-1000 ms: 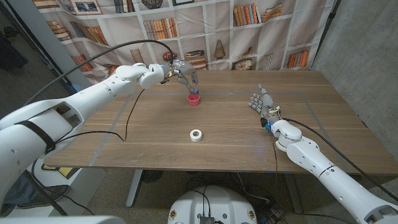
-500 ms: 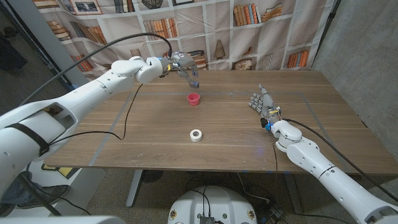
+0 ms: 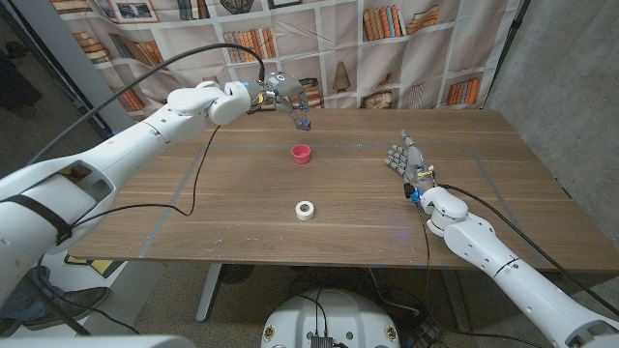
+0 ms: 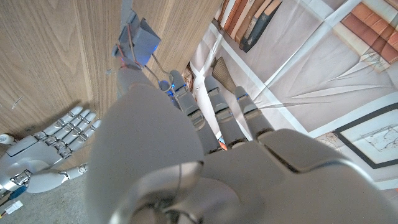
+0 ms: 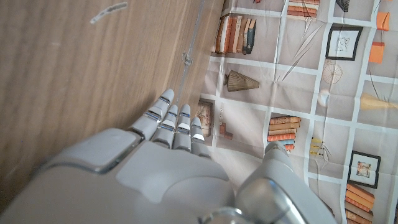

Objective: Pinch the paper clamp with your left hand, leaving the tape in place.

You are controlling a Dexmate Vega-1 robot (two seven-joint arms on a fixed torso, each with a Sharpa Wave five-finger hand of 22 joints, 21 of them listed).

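The paper clamp (image 3: 305, 123) is pinched in the fingertips of the left robot hand (image 3: 281, 97) and held in the air beyond the red cup (image 3: 302, 154), toward the counter's (image 3: 232, 217) far edge. It is judged small, light and stiff, with a spring that resists; the wire handles are the part to be squeezed, and the smooth metal could slip. The tape (image 3: 306, 210) is left lying on the near side of the red cup. The right robot hand (image 3: 407, 161) is released, empty, well to the right of the cup. A second earlier the clamp was held just above the cup; since then it has been raised.
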